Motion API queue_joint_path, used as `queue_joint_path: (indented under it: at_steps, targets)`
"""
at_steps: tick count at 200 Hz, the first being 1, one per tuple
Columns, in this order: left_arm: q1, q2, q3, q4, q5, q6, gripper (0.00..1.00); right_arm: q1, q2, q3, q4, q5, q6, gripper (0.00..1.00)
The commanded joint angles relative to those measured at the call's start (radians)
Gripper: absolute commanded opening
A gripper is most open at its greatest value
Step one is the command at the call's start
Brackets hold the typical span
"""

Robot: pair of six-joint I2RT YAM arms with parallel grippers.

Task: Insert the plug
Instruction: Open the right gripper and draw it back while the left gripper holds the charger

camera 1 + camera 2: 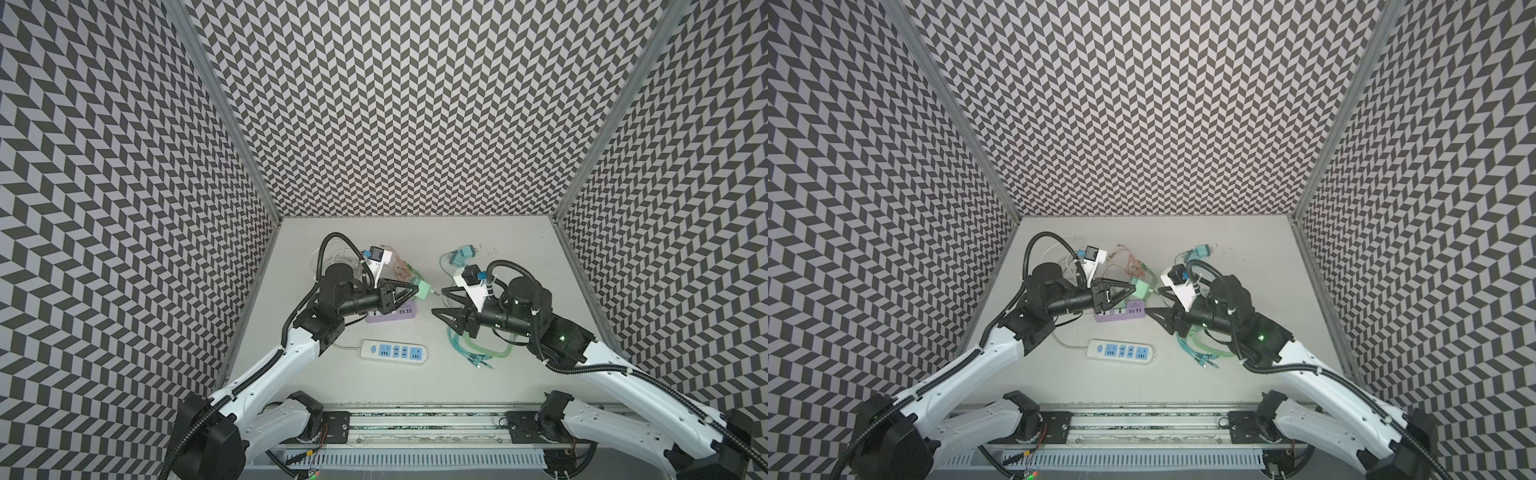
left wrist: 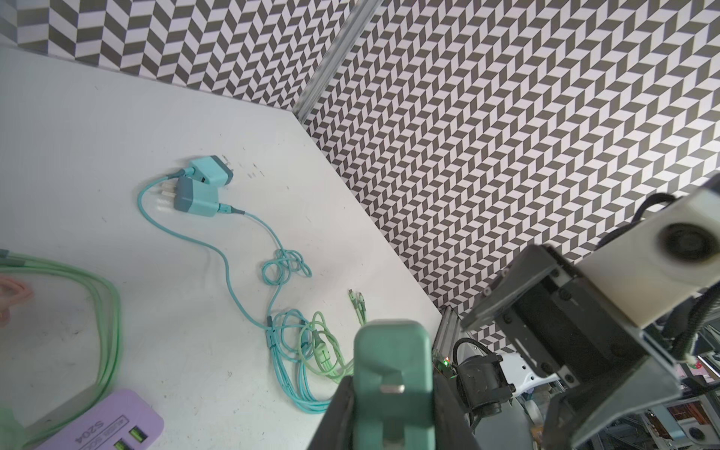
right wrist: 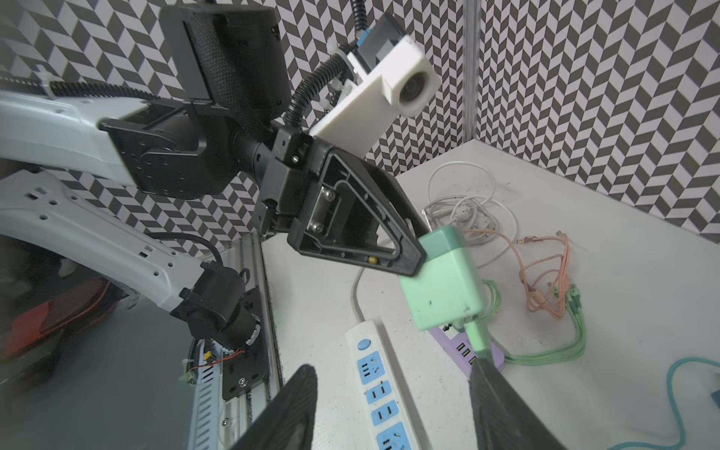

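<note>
The green plug (image 1: 422, 289) is clamped between the closed jaws of the left gripper (image 1: 412, 293) and is held in the air close to the purple power strip (image 1: 397, 316). The right gripper (image 1: 438, 300) is positioned just beside the plug, jaws spread partway, with nothing gripped.

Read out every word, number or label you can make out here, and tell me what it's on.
"S204": on the purple power strip, upside down in the left wrist view.
Smaller print beside it on the same strip: too blurred to read.
White power strip and green charger: no legible print.
</note>
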Motion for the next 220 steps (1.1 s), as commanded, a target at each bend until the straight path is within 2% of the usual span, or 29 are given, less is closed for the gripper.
queue_joint_path:
  at_steps: [1,44,109,144,176,220]
  targets:
    - [0.004,-0.03,-0.018,0.117,-0.02,-0.007,0.0,-0.004,-0.062,-0.061,0.174,-0.042,0.159,0.64]
    - [0.004,-0.04,-0.074,0.288,-0.025,-0.084,0.0,-0.007,-0.138,-0.2,0.434,-0.087,0.34,0.7]
    - [0.004,-0.049,-0.123,0.513,0.026,-0.196,0.0,-0.031,-0.095,-0.305,0.747,-0.159,0.546,0.71]
    - [0.002,-0.051,-0.163,0.658,0.036,-0.277,0.0,-0.057,-0.067,-0.319,0.83,-0.18,0.588,0.69]
    - [-0.001,-0.053,-0.176,0.709,0.041,-0.303,0.0,-0.091,-0.039,-0.32,0.894,-0.201,0.64,0.65]
    - [-0.017,-0.043,-0.199,0.82,0.036,-0.371,0.0,-0.096,0.012,-0.305,0.939,-0.224,0.646,0.61]
